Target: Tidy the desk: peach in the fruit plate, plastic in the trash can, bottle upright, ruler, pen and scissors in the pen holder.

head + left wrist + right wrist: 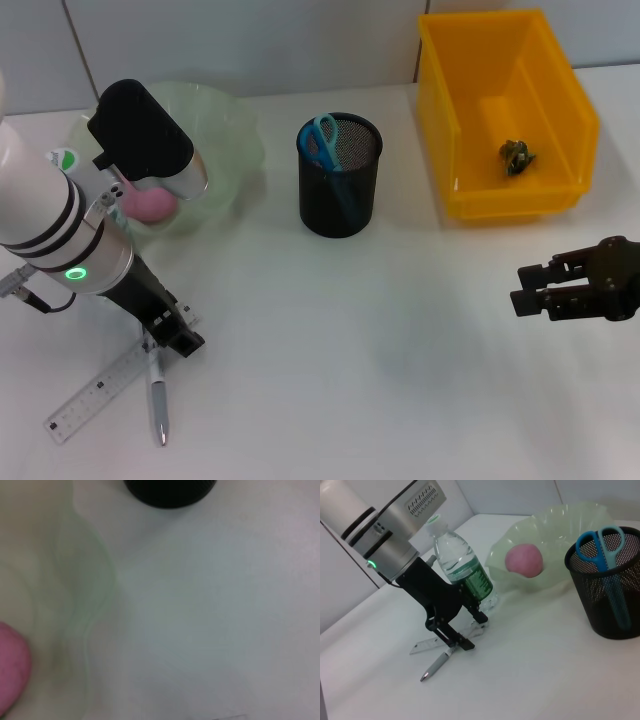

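My left gripper (pixel 172 330) is low over the table, open, its fingertips (pixel 465 645) set down at the upper ends of the clear ruler (pixel 95 395) and the silver pen (pixel 158 402). In the right wrist view the left gripper (pixel 472 631) straddles the ruler (pixel 427 644), with the pen (pixel 437 665) lying beside it. The bottle (pixel 465 572) stands upright behind the left arm. A pink peach (pixel 150 205) lies in the green fruit plate (pixel 225 120). Blue scissors (pixel 320 140) stand in the black pen holder (pixel 340 200). Crumpled plastic (pixel 517 157) lies in the yellow trash can (pixel 505 205). My right gripper (pixel 530 288) hovers open at the right, holding nothing.
The left arm's white forearm (pixel 45 220) covers much of the bottle and the plate's left side in the head view. The pen holder stands between the plate and the yellow bin. White table surface (pixel 350 380) stretches between the two grippers.
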Robot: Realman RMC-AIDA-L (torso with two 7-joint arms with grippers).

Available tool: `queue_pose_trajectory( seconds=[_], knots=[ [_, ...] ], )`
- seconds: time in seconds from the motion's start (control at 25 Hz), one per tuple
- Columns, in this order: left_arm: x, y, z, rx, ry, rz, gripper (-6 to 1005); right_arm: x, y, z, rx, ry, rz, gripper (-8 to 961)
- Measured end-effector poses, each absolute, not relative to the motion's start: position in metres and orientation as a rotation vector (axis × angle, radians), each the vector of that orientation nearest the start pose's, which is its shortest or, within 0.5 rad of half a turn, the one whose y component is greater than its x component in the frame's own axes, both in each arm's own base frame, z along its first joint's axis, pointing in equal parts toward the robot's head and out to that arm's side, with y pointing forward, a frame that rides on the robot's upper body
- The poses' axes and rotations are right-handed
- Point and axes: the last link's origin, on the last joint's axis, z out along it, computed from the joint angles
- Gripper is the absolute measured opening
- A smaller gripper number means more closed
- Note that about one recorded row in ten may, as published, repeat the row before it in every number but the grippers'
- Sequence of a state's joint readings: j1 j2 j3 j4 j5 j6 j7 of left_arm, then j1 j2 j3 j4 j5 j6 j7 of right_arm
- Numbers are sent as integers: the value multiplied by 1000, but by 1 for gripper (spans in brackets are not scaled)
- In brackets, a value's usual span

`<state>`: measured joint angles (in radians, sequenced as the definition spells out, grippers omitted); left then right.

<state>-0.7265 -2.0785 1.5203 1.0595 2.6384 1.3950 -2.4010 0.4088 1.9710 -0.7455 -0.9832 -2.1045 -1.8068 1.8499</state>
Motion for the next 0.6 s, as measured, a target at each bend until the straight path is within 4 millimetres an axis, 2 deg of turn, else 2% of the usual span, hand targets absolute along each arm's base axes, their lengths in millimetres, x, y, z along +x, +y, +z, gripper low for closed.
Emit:
queue_pose_trajectory(
  seconds=[0.24,0.6],
  knots=[
    [-193,369,-46,-2695,-636,734,612,283,300,76,-2784,1025,421,508],
    [-193,369,-47,-2693,-627,735,580,282,301,75,-2789,1029,425,510]
  ],
)
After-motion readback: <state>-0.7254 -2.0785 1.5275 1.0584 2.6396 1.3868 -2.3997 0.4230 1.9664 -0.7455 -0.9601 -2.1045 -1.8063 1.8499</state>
